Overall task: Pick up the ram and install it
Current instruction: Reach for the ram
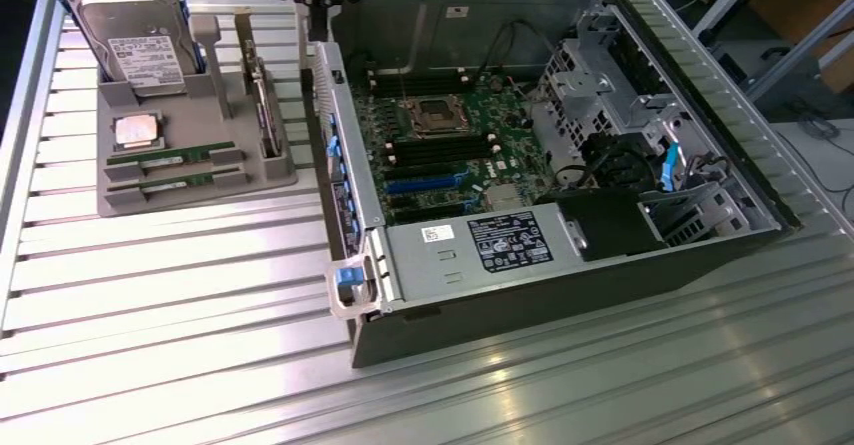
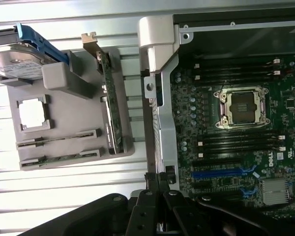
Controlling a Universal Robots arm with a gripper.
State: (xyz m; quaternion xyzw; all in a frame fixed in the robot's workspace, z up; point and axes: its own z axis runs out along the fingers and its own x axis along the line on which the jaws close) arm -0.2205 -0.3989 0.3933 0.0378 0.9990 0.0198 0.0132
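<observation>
two ram sticks stand edge-up in the grey tray (image 1: 127,203) at the exterior view's left; the ram (image 1: 171,155) is untouched. the gripper (image 1: 320,5), pressed together on nothing, hangs over the case rim (image 1: 324,95), well apart. a clean pick likely needs jaws squared across its thin edge.

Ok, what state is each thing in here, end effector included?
End effector: shut, holding nothing.
Ram sticks: both lying in the holder, untouched.
Processor chip: flat in holder.
Hard drive: upright in holder.
Expansion card: upright in holder.
Computer case: side open.
Processor socket: empty.
Memory slots: empty.
</observation>
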